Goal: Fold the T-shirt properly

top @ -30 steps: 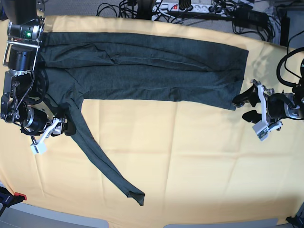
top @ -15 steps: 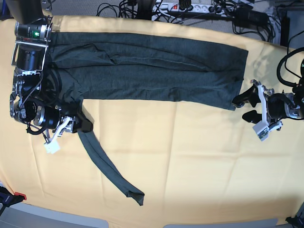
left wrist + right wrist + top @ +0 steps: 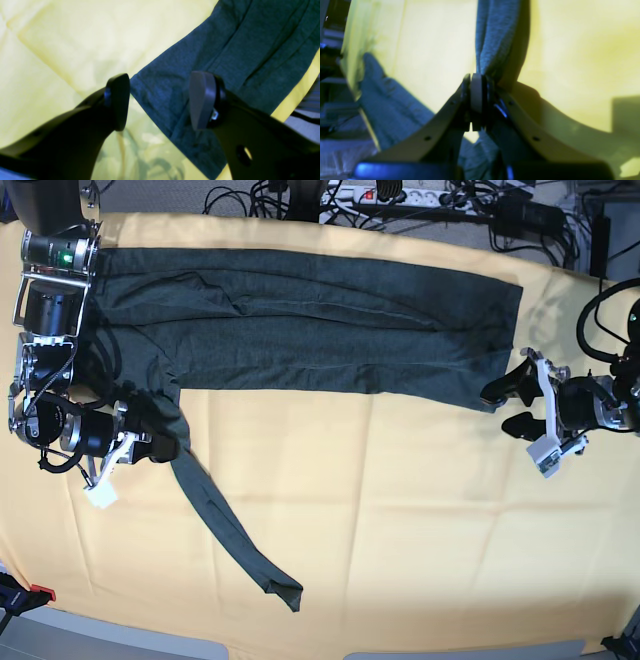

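Note:
The dark grey-green T-shirt [image 3: 320, 320] lies in a long band across the far side of the pale yellow tablecloth [image 3: 400, 510]. One long sleeve [image 3: 225, 530] trails toward the front edge. My right gripper [image 3: 160, 448] is shut on the sleeve near the shoulder. In the right wrist view the gripper [image 3: 476, 92] pinches bunched sleeve fabric [image 3: 495, 37]. My left gripper [image 3: 505, 406] stands open at the hem corner on the right. In the left wrist view the gripper [image 3: 160, 100] straddles the shirt's corner [image 3: 160, 82], one finger [image 3: 201, 100] over cloth, the other finger [image 3: 117, 100] beside its edge.
Cables and a power strip [image 3: 400, 195] run along the table's far edge. A small red and black object [image 3: 30, 592] sits at the front left corner. Bare tablecloth fills the front half of the table.
My right gripper has gone from open to shut on the sleeve near the shoulder, and the sleeve's upper part has bunched. The left gripper has crept slightly toward the hem corner.

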Tool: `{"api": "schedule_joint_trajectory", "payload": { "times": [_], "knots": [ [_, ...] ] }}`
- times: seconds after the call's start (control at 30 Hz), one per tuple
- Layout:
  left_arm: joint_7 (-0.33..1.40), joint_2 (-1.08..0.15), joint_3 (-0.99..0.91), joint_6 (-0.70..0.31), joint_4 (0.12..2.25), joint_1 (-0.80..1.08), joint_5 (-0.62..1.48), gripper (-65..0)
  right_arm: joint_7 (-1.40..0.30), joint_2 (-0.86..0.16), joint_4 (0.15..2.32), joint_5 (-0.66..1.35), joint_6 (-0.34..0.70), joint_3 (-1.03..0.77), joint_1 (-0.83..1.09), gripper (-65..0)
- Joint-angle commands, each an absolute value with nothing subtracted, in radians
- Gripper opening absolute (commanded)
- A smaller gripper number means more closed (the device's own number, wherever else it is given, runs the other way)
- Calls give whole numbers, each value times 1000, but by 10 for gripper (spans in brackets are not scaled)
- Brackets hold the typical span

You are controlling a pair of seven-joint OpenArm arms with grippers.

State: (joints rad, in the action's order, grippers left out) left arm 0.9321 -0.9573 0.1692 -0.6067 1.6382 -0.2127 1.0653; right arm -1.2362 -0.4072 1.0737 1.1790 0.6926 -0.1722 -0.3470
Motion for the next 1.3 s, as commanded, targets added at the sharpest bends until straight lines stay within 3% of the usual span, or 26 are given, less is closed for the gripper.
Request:
{"api": "schedule_joint_trajectory", "payload": {
  "times": [0.0,0.37,0.67,1.23,1.27],
  "knots": [
    [913,-966,153,-609,1647,-230,1081,-262,-1234,-426,1118,1227,698,-177,-361,-650],
    [913,-928,153,-609,1647,-230,1051,-262,-1243,-441,1713,1258,698,-177,-51,-650],
    [912,-928,153,-609,1647,-230,1047,-262,-1247,-496,2036,1261,698,-177,162,-650],
    [913,-928,153,-609,1647,-230,1047,-262,-1314,-501,2111,1250,698,-177,316,-650],
    [913,-928,153,-609,1647,-230,1047,-262,-1315,-501,2111,1248,698,-177,316,-603]
  ]
}}
